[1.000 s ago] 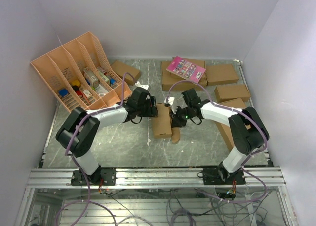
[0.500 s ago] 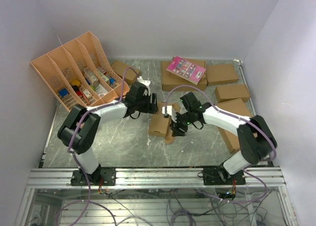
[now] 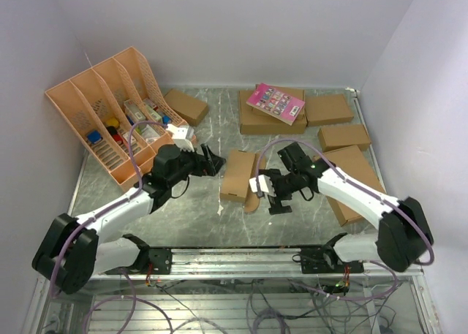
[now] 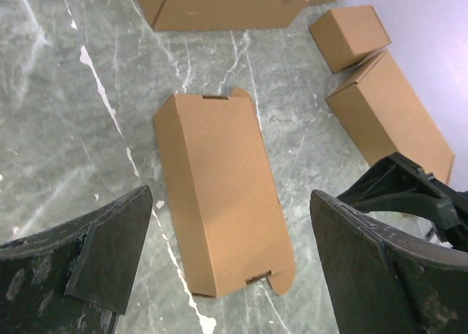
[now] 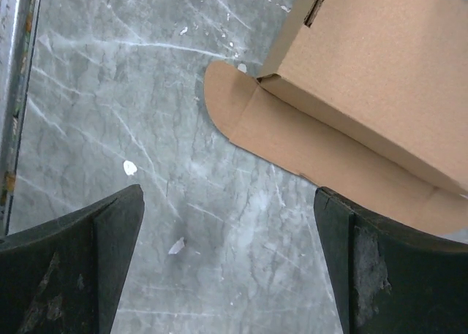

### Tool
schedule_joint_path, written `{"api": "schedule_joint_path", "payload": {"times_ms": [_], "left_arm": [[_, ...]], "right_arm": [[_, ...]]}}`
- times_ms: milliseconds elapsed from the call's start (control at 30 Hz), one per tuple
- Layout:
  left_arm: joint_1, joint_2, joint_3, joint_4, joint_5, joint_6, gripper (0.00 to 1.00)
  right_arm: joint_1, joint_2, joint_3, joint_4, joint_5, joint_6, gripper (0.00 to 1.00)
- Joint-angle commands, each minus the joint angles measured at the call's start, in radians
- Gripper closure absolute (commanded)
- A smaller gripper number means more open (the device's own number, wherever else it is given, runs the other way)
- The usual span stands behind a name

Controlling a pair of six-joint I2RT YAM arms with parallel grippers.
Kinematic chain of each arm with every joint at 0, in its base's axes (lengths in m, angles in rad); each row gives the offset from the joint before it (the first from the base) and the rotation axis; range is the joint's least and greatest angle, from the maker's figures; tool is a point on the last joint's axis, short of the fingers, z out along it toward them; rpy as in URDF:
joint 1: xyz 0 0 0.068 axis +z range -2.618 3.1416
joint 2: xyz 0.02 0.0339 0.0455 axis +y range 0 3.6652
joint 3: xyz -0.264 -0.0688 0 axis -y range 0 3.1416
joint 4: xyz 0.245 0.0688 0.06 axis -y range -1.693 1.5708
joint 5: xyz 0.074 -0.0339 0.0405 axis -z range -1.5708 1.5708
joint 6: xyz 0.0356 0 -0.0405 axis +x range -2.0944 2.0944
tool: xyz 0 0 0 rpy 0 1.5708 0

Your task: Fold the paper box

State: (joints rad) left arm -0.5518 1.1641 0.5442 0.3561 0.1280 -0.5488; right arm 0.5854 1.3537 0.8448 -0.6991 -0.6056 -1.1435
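The paper box [image 3: 236, 175] lies in front of me near the middle of the grey marbled table [image 3: 183, 210]. It is a plain brown cardboard oblong, already folded into a low, narrow shape, and it rests on one broad face with its long axis running almost straight away from me. From my left wrist I see its broad top face and one long side wall closed up, with a small slot at each end of the top. From my right wrist I see a flap [image 5: 241, 107] with a rounded end sticking out at the near end, lying flat on the table and untucked.
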Motion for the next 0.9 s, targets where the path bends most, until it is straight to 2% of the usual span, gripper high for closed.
{"api": "schedule_joint_path", "payload": {"times_ms": [0, 133, 200, 333, 467, 600, 867], "left_arm": [[0.014, -0.059, -0.049, 0.122, 0.089, -0.071, 0.01], [0.013, -0.081, -0.070, 0.073, 0.104, -0.048, 0.07], [0.014, -0.072, -0.089, 0.086, 0.110, -0.059, 0.10], [0.013, -0.003, -0.095, 0.109, 0.142, -0.066, 0.18], [0.012, 0.068, -0.098, 0.108, 0.147, -0.040, 0.21], [0.012, 0.115, -0.096, 0.119, 0.156, -0.024, 0.22], [0.012, 0.157, -0.116, 0.169, 0.166, -0.030, 0.24]], "right_arm": [[0.022, -0.122, -0.102, 0.085, 0.043, -0.088, 0.00], [0.092, -0.202, -0.224, 0.229, 0.077, -0.049, 0.00], [0.171, -0.238, -0.289, 0.330, 0.118, -0.005, 0.03], [0.276, -0.261, -0.383, 0.536, 0.202, 0.073, 0.27], [0.318, -0.176, -0.397, 0.657, 0.261, 0.106, 0.45], [0.328, -0.156, -0.446, 0.773, 0.292, 0.073, 0.50], [0.355, -0.086, -0.491, 0.889, 0.323, 0.042, 0.60]]}}
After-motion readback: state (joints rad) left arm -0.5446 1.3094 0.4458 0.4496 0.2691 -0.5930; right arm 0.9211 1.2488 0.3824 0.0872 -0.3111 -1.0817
